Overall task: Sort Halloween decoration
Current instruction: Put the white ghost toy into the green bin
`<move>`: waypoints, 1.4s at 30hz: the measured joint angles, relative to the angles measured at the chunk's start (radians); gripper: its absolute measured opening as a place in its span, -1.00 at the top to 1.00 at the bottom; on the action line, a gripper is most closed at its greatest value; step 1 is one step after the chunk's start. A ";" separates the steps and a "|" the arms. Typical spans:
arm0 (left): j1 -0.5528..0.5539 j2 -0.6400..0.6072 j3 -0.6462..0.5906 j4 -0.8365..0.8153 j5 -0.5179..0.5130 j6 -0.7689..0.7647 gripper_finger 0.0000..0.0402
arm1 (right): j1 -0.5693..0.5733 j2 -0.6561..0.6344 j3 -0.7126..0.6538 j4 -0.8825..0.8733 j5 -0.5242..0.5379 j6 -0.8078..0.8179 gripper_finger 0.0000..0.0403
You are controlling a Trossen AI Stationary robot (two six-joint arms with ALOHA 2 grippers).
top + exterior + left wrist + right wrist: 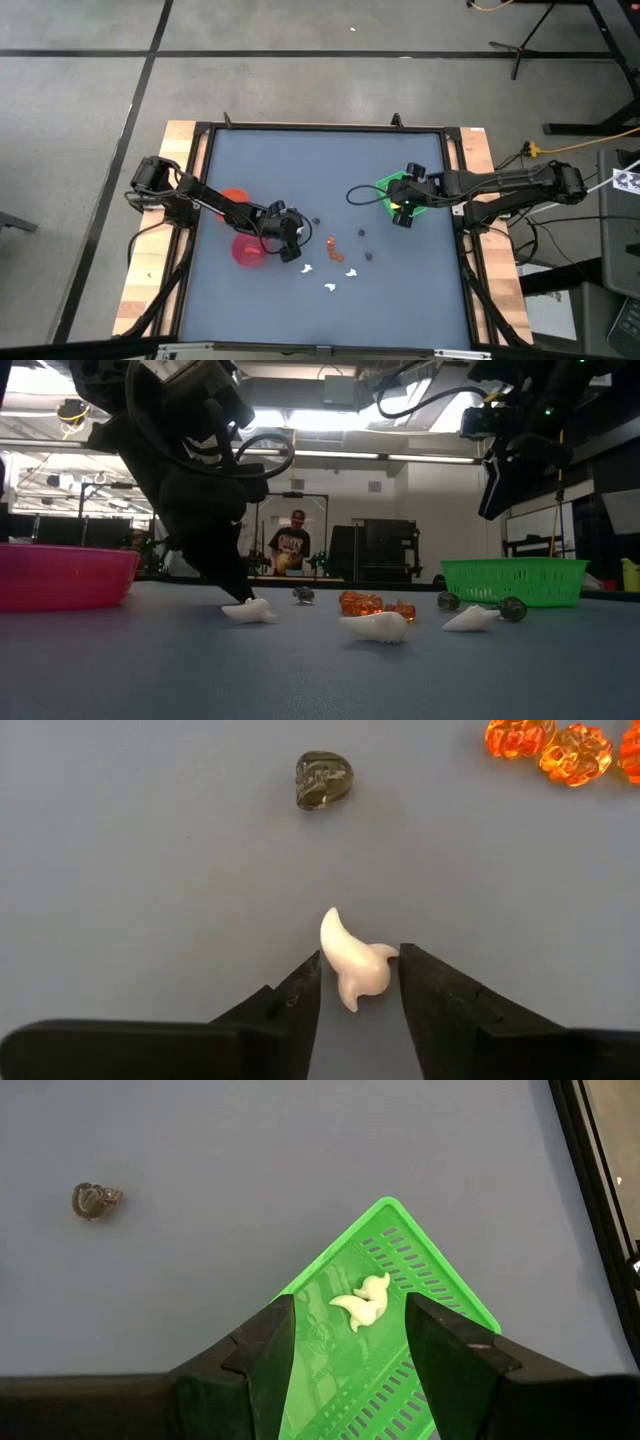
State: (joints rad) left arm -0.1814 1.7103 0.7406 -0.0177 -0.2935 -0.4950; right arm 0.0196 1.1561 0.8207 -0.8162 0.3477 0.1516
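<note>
The left hand [358,982] is reaching down to the desk [300,170] beside the pink bowl [248,250], its fingers apart on either side of a white piece [352,960] and just touching it. Past that piece, a dark piece [324,779] and orange pieces [560,745] are lying on the desk. Farthest from the bowl, the right hand [345,1342] is hovering with fingers apart over the green tray [420,1260], where another white piece [362,1302] is lying.

Left gripper [358,982] lowered, right gripper [345,1342] raised, fingers parted.
</note>
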 joint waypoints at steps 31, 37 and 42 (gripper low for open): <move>0.000 -0.001 0.000 0.004 -0.008 0.002 0.83 | 0.000 0.000 0.000 0.000 0.000 0.000 0.05; 0.000 -0.001 0.000 0.004 -0.009 0.002 0.89 | 0.000 0.000 0.000 0.000 0.000 0.000 0.05; 0.000 -0.001 0.000 0.004 -0.009 0.002 0.93 | 0.000 0.000 0.000 0.000 0.000 0.000 0.05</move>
State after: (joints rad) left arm -0.1814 1.7092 0.7407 -0.0137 -0.3023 -0.4931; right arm 0.0193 1.1564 0.8207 -0.8162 0.3477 0.1516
